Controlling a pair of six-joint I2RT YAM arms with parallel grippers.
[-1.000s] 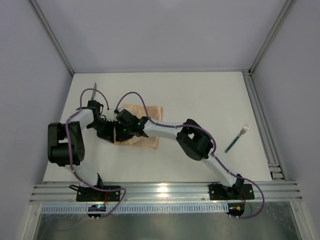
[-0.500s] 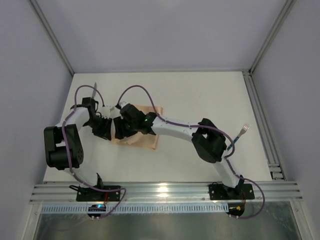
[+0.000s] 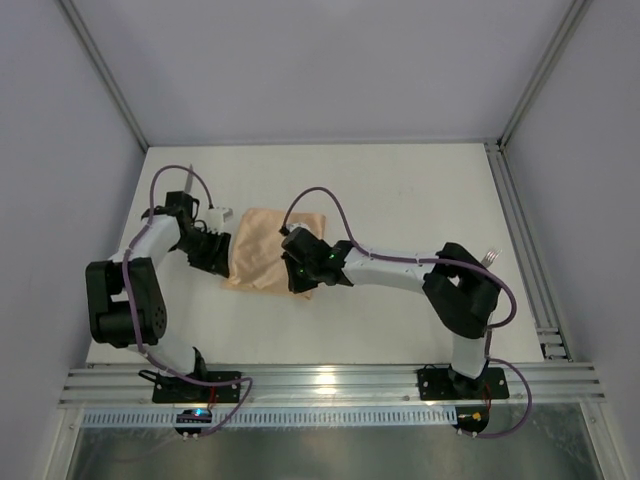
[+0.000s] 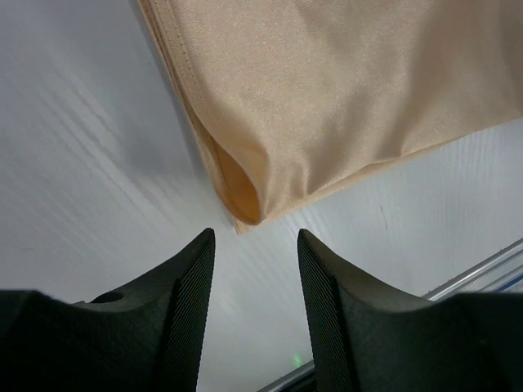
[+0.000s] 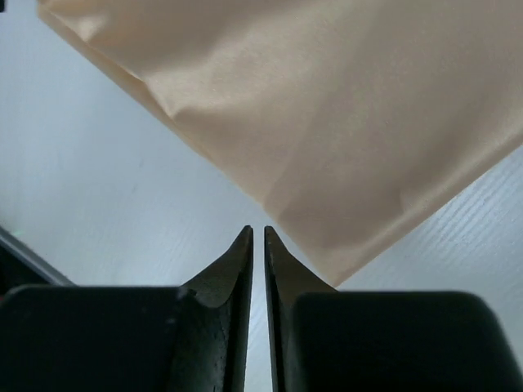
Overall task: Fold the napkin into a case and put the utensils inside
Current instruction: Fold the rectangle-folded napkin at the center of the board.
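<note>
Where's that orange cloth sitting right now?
From above, the napkin lies on the table, left of centre, with the left gripper at its left edge and the right gripper at its near-right corner.

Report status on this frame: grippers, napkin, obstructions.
Left gripper open, empty, off the napkin corner. Right gripper shut, empty, at its edge. Napkin folded, flat on table. Nothing blocking.

White-and-black arms [image 3: 395,268], purple cables [image 3: 320,189]
</note>
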